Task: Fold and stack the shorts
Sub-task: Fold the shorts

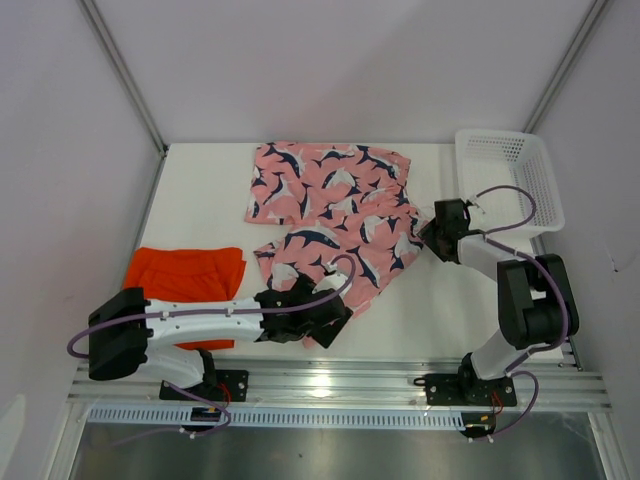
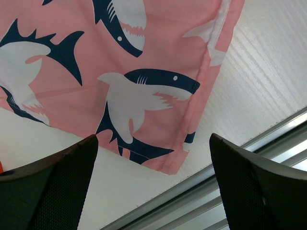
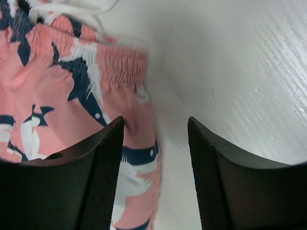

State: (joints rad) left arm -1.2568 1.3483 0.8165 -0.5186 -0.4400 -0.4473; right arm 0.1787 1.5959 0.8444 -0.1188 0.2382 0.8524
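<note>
shorts in pink shark print [image 1: 335,215] lie rumpled mid-table [image 1: 200,190], orange shorts [image 1: 185,272] close by at the left edge. left gripper [image 2: 153,139] hovers by the near hem, jaws wide and empty; right gripper [image 3: 156,120] straddles the waistband side, jaws half apart

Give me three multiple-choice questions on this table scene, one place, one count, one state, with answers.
1. Where on the white table is the white plastic mesh basket? A far right corner; B near left corner; C centre.
2. How many pairs of shorts lie on it? A one; B two; C three.
3. The left claw is: A wide open, empty; B shut on fabric; C shut on the basket.
Answers: 1 A, it sits at the far right; 2 B, pink shark-print fabric shorts and plain orange fabric shorts; 3 A, its jaws stand apart above the pink hem.
</note>
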